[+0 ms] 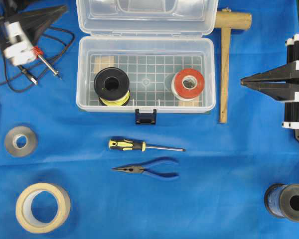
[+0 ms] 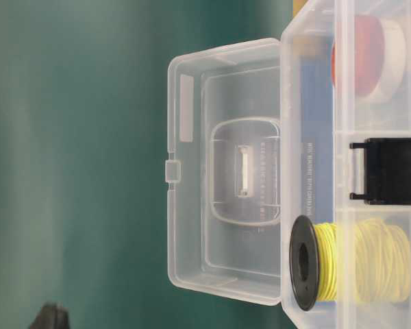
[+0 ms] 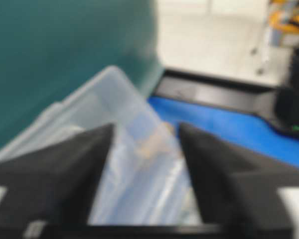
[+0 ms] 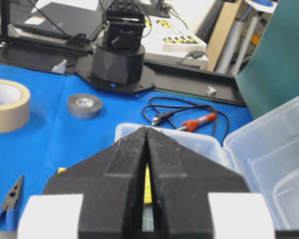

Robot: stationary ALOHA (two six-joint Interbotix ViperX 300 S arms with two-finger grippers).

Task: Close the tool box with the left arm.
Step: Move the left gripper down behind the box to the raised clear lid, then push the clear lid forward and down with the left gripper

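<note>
Blue worktop (image 1: 239, 164), green backdrop behind. Tool box (image 1: 145, 74) sits at 12 o'clock, lid (image 1: 147, 17) swung fully back and open; black latch (image 1: 145, 116) at its front edge. Inside: yellow wire spool (image 1: 111, 86) at the left end, red-and-white spool (image 1: 188, 84) at the right end. Left gripper (image 1: 60, 9) at 10 o'clock, beside the lid; wrist view is blurry, but fingers (image 3: 65, 169) look spread apart. Right gripper (image 1: 244, 81) at 3 o'clock, fingers pressed together, clear of the box. Screwdriver (image 1: 144, 146) and pliers (image 1: 147, 170) lie at center.

clear glossy plastic tool box (image 1: 145, 74), wooden mallet (image 1: 224, 64), matt blue cloth (image 1: 214, 174)
</note>
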